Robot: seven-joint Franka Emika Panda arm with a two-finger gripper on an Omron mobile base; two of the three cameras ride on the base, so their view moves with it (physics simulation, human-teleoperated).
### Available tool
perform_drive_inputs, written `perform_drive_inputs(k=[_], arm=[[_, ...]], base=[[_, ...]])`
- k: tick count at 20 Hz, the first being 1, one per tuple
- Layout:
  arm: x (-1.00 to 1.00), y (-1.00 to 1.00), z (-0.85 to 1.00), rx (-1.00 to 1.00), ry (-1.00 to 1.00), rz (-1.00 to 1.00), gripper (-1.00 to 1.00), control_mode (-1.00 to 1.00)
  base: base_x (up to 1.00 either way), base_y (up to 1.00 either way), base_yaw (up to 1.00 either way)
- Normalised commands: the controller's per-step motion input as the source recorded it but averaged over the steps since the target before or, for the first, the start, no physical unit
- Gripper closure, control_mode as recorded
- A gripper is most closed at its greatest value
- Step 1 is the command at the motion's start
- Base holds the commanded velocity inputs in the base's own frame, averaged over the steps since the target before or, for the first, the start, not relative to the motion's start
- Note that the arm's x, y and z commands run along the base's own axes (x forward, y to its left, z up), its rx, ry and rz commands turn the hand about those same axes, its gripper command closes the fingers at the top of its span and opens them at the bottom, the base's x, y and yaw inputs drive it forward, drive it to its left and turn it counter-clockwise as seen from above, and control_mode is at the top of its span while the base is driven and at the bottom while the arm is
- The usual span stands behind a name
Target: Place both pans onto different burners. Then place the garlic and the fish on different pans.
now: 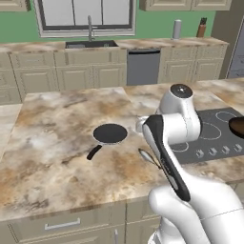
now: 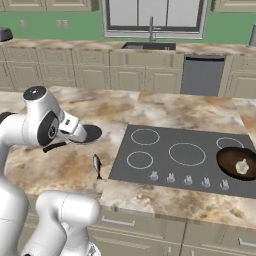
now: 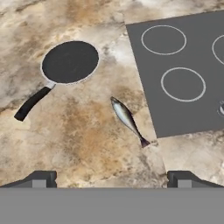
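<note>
Gripper: my two dark finger tips (image 3: 111,178) stand wide apart, nothing between them, hanging high over the marbled brown stone counter (image 3: 74,144).
Fish: small slim silver-grey fish with a dark forked tail (image 3: 127,120) lies on the counter, just ahead of the gap between my fingers, tail end nearer them, close to the cooktop's edge but apart from it.
Flat pan: flat round black pan with a long thin black handle (image 3: 70,62) sits on the counter, farther out beyond the left finger, handle angled back toward that side.
Cooktop: flat dark grey glass cooktop with thin white burner rings (image 3: 183,84), ahead of the right finger; two rings I see here are bare.
Brown pan: round shallow dark brown pan (image 2: 237,163) on the cooktop's far right ring.
Garlic: pale garlic bulb (image 2: 242,166) inside the brown pan.
</note>
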Motion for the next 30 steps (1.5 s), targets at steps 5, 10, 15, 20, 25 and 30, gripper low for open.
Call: perform_drive_inputs(k=[5, 10, 15, 20, 25, 30], arm=[[0.32, 0.45, -0.18, 0.04, -0.03, -0.05, -1.0, -1.0], [0.3, 0.41, -0.07, 0.04, 0.02, -0.02, -1.0, -1.0], [0.31, 0.34, 0.0, 0.06, 0.13, 0.0, -1.0, -1.0], [0.36, 0.4, -0.02, 0.01, 0.12, -0.01, -1.0, -1.0], [0.21, 0.29, -0.2, 0.0, 0.06, -0.01, -1.0, -1.0], [0.15, 0.17, -0.31, 0.0, 0.0, 0.0, -1.0, -1.0]], base=[[0.0, 0.0, 0.0], [0.0, 0.0, 0.0], [0.0, 0.0, 0.0], [0.0, 0.0, 0.0], [0.0, 0.0, 0.0], [0.0, 0.0, 0.0]])
